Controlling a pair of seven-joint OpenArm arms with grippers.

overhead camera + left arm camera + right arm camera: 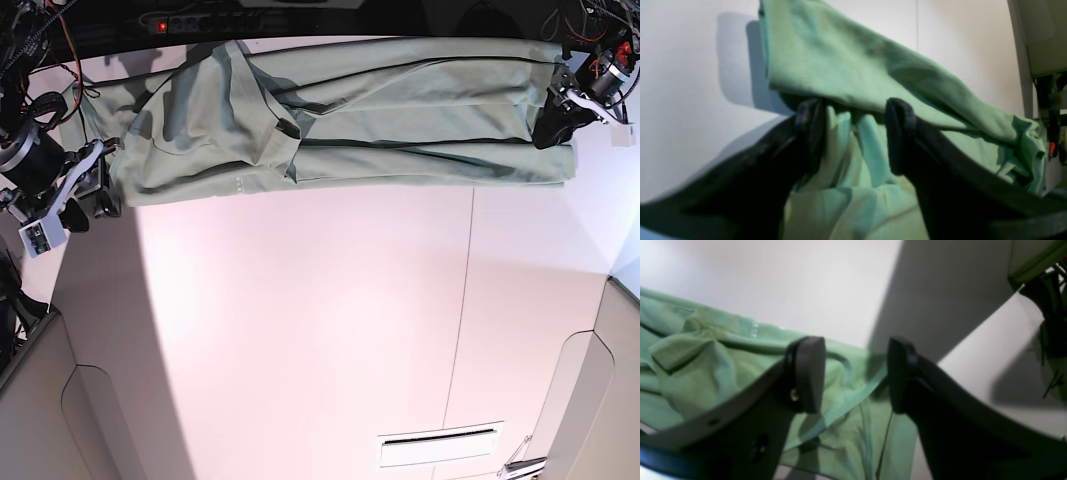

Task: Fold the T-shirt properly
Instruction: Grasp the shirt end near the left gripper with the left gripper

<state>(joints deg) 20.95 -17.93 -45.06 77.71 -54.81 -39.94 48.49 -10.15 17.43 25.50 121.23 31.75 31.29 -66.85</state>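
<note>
The pale green T-shirt (400, 110) lies as a long, lengthwise-folded band across the far side of the white table (300, 320). My left gripper (552, 128) is at its right end. In the left wrist view the left gripper (854, 106) is open, with bunched folds of the T-shirt (853, 56) between and over its dark fingers (898, 113). My right gripper (92, 208) is at the left end, beside the cloth's corner. In the right wrist view the right gripper (855, 343) stands open above the T-shirt (706, 366), and a ribbed band runs under the gap.
A dark power strip (230, 20) and cables sit behind the table's far edge. A thin seam (466, 300) runs down the tabletop, and a narrow slot (440, 448) lies near the front. Curved grey panels flank the front corners (60, 400).
</note>
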